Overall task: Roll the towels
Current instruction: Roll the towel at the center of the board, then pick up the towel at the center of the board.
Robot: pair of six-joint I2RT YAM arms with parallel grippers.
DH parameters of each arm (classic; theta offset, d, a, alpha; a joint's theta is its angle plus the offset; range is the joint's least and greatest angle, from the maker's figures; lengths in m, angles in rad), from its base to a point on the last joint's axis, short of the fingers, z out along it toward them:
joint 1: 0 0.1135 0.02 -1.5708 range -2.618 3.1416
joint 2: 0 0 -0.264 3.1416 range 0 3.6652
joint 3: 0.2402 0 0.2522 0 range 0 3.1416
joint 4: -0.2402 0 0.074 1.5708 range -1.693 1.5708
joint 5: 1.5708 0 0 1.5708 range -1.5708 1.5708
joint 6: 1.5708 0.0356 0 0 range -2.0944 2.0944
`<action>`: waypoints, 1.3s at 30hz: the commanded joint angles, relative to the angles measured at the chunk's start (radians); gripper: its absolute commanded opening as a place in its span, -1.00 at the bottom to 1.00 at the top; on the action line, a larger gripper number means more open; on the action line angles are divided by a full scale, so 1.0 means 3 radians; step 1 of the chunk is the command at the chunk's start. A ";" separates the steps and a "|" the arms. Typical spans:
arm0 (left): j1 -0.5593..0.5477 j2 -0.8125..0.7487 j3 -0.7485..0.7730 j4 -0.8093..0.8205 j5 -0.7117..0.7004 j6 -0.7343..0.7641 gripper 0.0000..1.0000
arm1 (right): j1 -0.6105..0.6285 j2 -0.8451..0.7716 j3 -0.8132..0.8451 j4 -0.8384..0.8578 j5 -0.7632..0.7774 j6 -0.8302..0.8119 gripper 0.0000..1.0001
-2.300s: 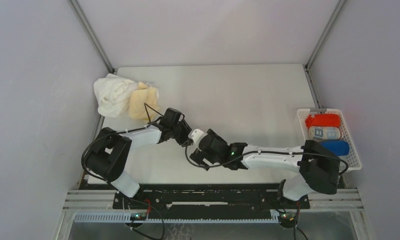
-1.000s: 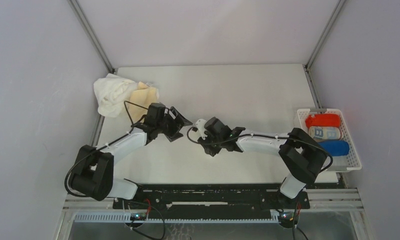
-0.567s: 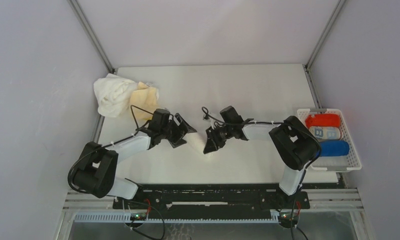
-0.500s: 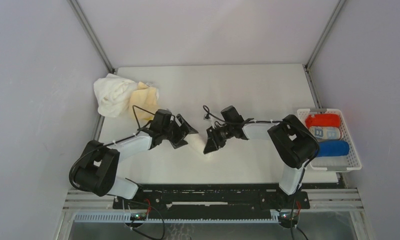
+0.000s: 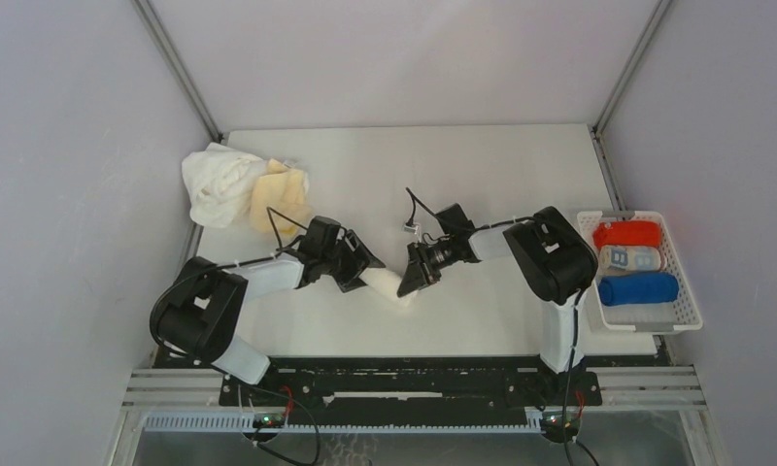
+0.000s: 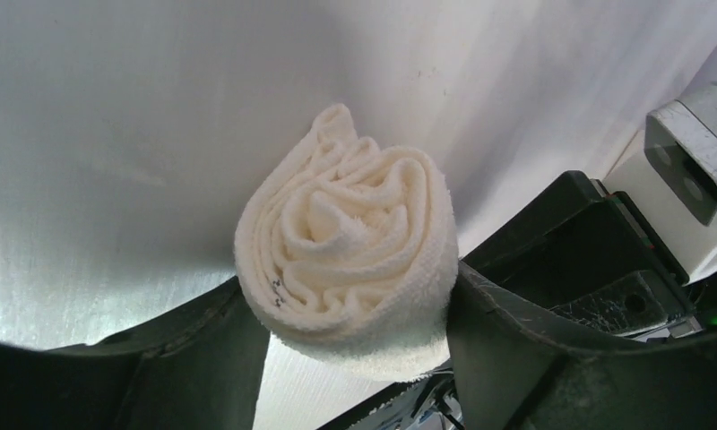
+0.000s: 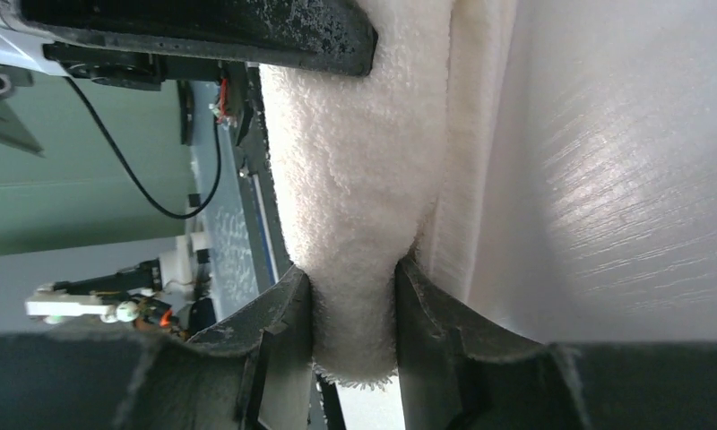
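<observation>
A cream towel (image 5: 387,282), rolled into a tight cylinder, lies near the middle of the table. My left gripper (image 5: 363,274) is at its left end. In the left wrist view the spiral end of the towel (image 6: 346,260) sits between my left gripper (image 6: 348,282) fingers, which touch it on both sides. My right gripper (image 5: 411,280) is at the roll's other end. The right wrist view shows my right gripper (image 7: 353,278) shut on the towel (image 7: 355,161), pinching it narrow.
A crumpled white towel (image 5: 219,180) and a pale yellow-orange towel (image 5: 278,194) lie at the back left. A white slatted basket (image 5: 691,291) at the right edge holds rolled red (image 5: 627,233), light-blue patterned (image 5: 629,258) and royal blue (image 5: 637,288) towels.
The right gripper has come down and closed on the cream roll. The left gripper has slid right to the roll's end and widened round it.
</observation>
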 commanded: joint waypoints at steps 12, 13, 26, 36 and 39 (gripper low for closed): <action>-0.0029 0.0213 0.0215 -0.0493 -0.0233 0.0233 -0.06 | 0.0310 -0.0786 0.0019 -0.0849 0.1826 -0.0309 0.45; -0.0030 0.0225 0.0255 -0.0565 -0.0238 0.0262 -0.07 | 0.0402 -0.0914 0.0041 -0.0939 0.2109 -0.0365 0.53; -0.0031 0.0524 0.0876 -0.1530 -0.0095 0.0686 -0.07 | 0.2035 -0.1359 0.0457 -0.1334 0.5104 -0.1003 0.83; -0.0028 0.0754 0.1116 -0.1952 -0.0003 0.0909 -0.05 | 0.2624 -0.0397 0.0917 -0.1332 0.5924 -0.1222 0.88; -0.0030 0.0836 0.1160 -0.1981 0.0047 0.0934 -0.05 | 0.2668 -0.0180 0.1033 -0.1324 0.6154 -0.1227 0.88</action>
